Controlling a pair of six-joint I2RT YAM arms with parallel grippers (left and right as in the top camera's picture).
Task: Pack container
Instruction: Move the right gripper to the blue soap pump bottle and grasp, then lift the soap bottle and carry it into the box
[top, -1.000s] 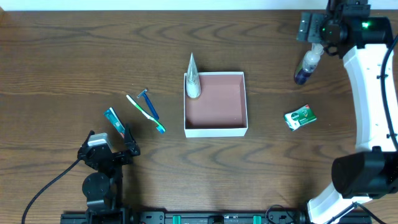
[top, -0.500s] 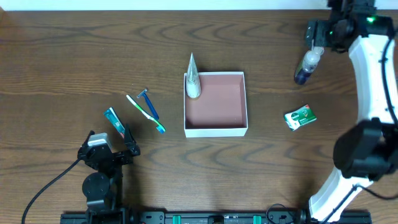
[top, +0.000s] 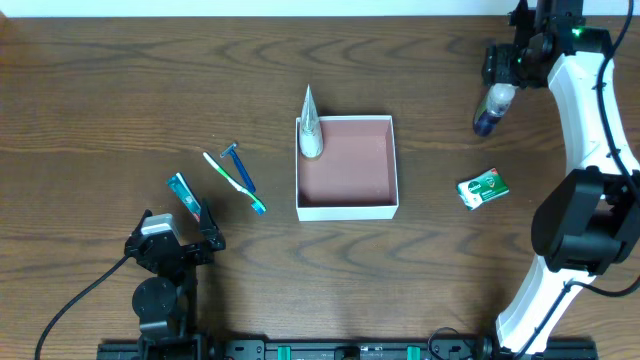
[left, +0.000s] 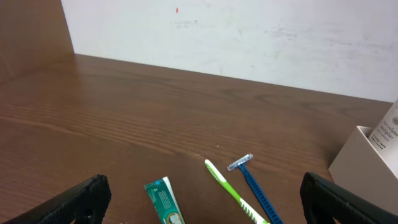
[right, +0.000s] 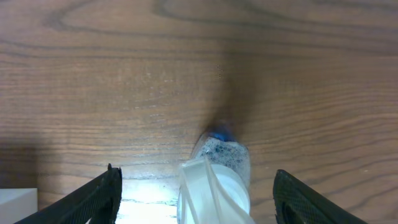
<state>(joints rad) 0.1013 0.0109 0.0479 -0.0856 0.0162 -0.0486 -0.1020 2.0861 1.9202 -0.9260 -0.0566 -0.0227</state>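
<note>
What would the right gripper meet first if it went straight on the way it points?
The clear bottle, sitting between the right gripper's open jaws; the table lies behind it. Remaining gap is unclear.

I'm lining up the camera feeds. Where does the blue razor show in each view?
Overhead: blue razor, centre-left, left of the container.
Left wrist: blue razor at bottom, right of centre.
Right wrist: not in view.
Shared landmark: the green toothbrush, just left of it in both.
</note>
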